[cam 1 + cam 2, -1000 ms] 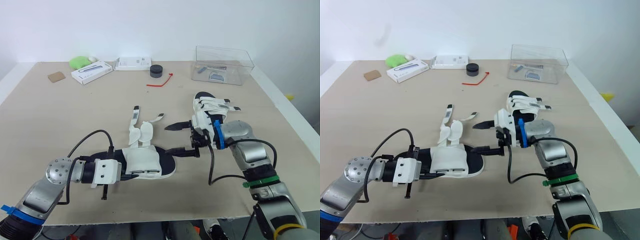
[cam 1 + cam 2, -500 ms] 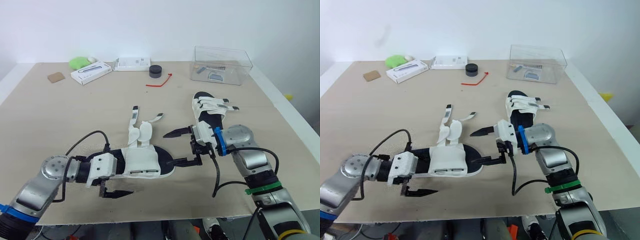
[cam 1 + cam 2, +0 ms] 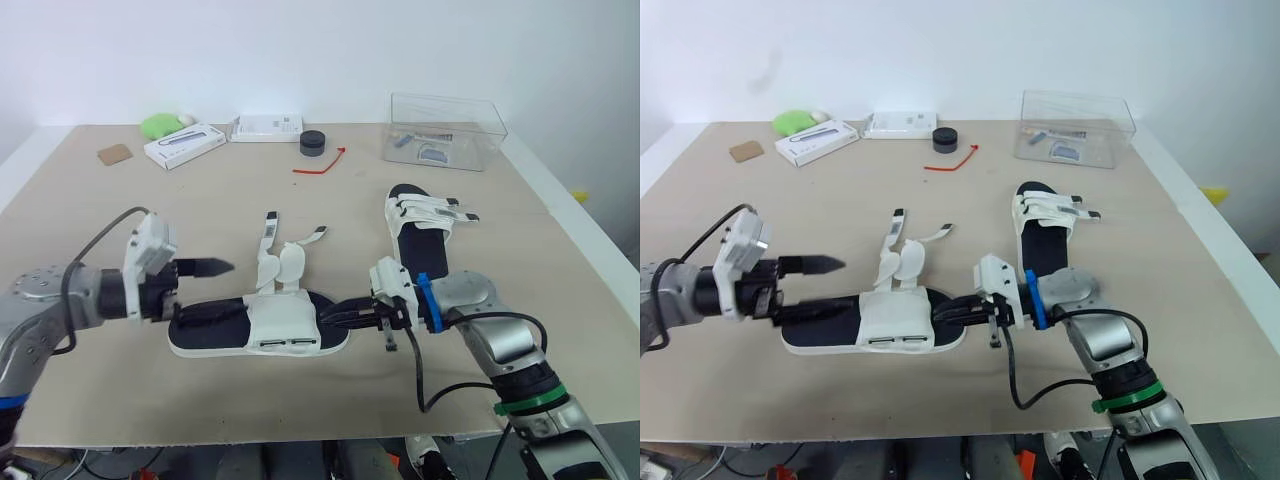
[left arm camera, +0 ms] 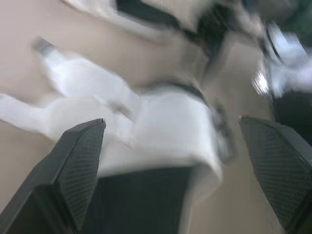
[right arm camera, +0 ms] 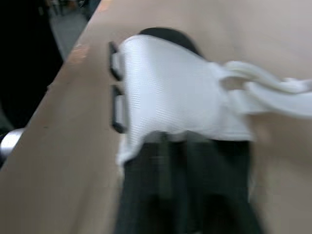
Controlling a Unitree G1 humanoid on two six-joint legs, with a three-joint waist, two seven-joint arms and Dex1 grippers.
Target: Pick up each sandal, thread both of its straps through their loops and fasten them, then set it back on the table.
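Left gripper [image 3: 230, 289] has let go of the heel and drawn back left, wide open and empty. Right gripper [image 3: 340, 312] now pinches the toe of the near sandal [image 3: 285, 325], flat on the table [image 3: 120, 220]; I think its straps [image 3: 285, 262] wait for threading.

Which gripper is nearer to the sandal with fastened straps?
Right. The right gripper sits nearer the robot than the fastened sandal, at one end of the open sandal. The left gripper is over that sandal's other end, much farther.
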